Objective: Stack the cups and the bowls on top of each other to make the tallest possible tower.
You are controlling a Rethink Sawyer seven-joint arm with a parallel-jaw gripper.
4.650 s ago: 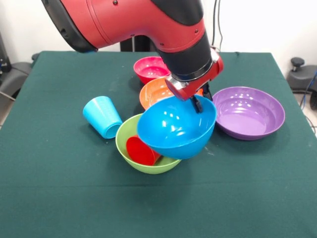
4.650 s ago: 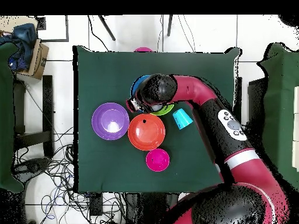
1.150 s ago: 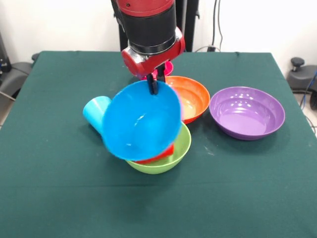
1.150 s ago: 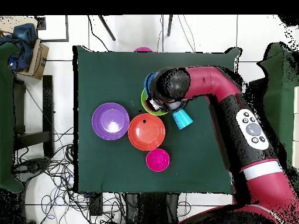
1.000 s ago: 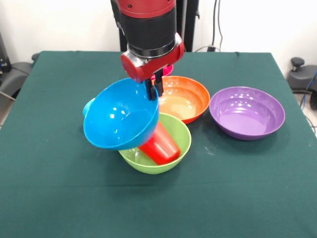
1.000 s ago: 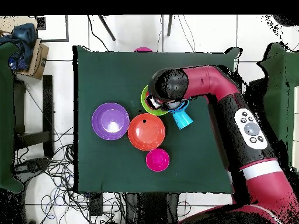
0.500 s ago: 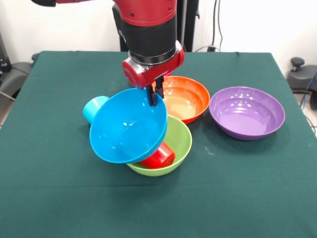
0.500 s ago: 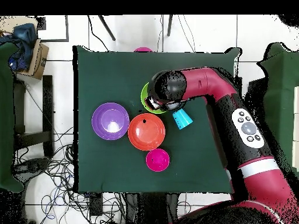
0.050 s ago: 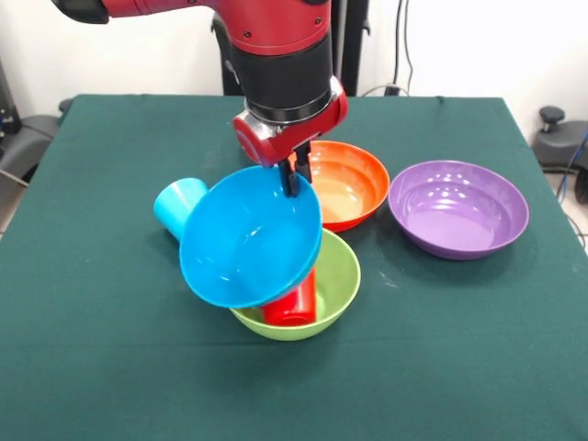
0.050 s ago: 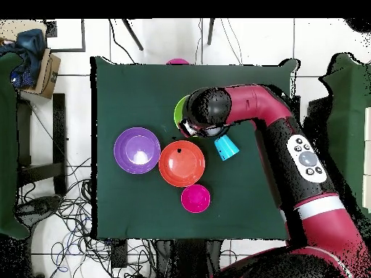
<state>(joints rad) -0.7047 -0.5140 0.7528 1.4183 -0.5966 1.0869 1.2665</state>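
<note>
My gripper point(image 9: 292, 180) is shut on the far rim of the blue bowl point(image 9: 246, 241), which hangs tilted with its opening facing forward. The blue bowl is held partly over the lime green bowl point(image 9: 333, 276), and a red cup point(image 9: 292, 301) lies inside the green bowl beneath it. A light blue cup point(image 9: 177, 205) lies on its side just left of the blue bowl. In the overhead view the arm's wrist point(image 10: 207, 111) covers the gripper and the blue bowl. Only a sliver of the green bowl point(image 10: 178, 112) shows there, with the light blue cup point(image 10: 226, 146) beside it.
An orange bowl point(image 9: 347, 184) sits right behind the green bowl, a purple bowl point(image 9: 457, 209) further right. The overhead view shows the orange bowl point(image 10: 182, 163), purple bowl point(image 10: 137, 150) and a small pink bowl point(image 10: 196, 198) close together on the green table point(image 9: 110, 367).
The blue bowl has swung left, then slightly back right, in the front view and is still held up over the green bowl. The red cup has shifted inside the green bowl, which was nudged a little forward.
</note>
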